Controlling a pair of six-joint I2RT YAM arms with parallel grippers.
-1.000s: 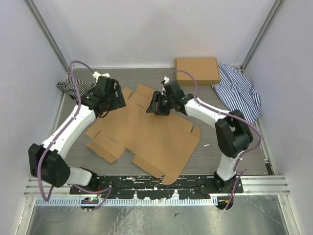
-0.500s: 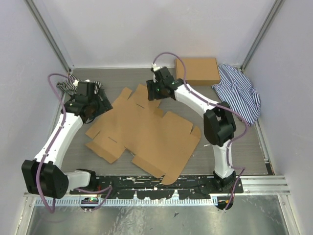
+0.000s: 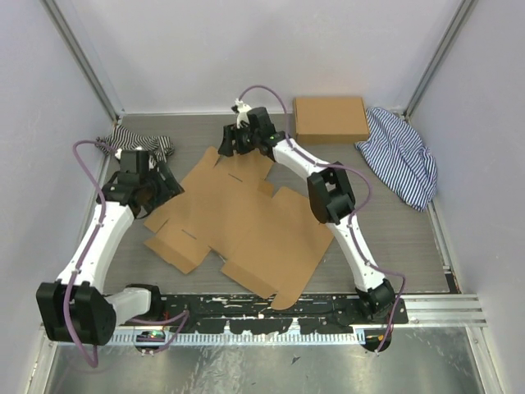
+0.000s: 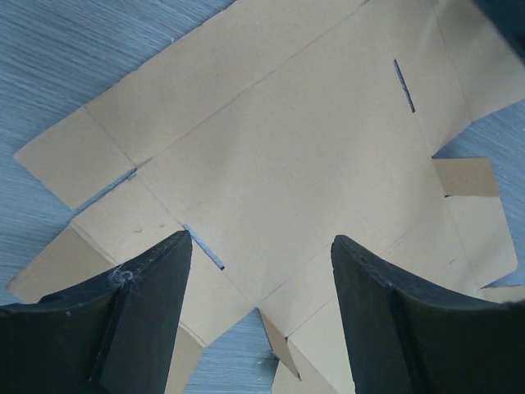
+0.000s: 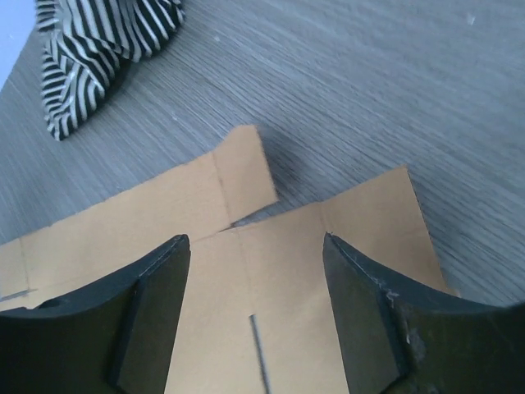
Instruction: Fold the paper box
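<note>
Nearest, spread flat on the bench [image 3: 394, 238] as an unfolded die-cut sheet: the paper box [image 3: 246, 222], no flap raised. Further back, beside its left edge, the left gripper [image 4: 258, 242], jaws spread wide, holding nothing. Farther again, above the sheet's far flaps, the right gripper [image 5: 254, 242], jaws likewise apart and empty. Beyond, a ready-made cardboard box [image 3: 330, 119]. Judged the approach before a first fold. Next calls for lowering onto an edge flap, pinching it, then bending along the crease.
</note>
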